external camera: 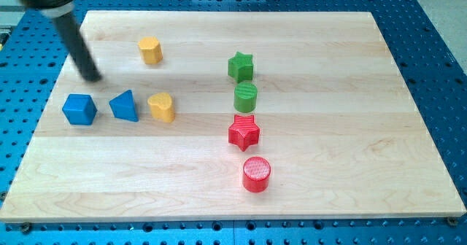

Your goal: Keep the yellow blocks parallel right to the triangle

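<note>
A blue triangle (125, 106) lies on the wooden board (328, 150) at the view's left. A yellow heart block (162, 106) sits just to its right, almost touching it. A second yellow block (150, 49), roughly hexagonal, sits higher up, toward the view's top. My tip (93, 77) moves just over the board above and left of the triangle, well left of the upper yellow block, touching no block.
A blue cube (79, 109) sits left of the triangle. Right of centre stand a green star (240, 66), a green cylinder (246, 97), a red star (244, 132) and a red cylinder (256, 174) in a column.
</note>
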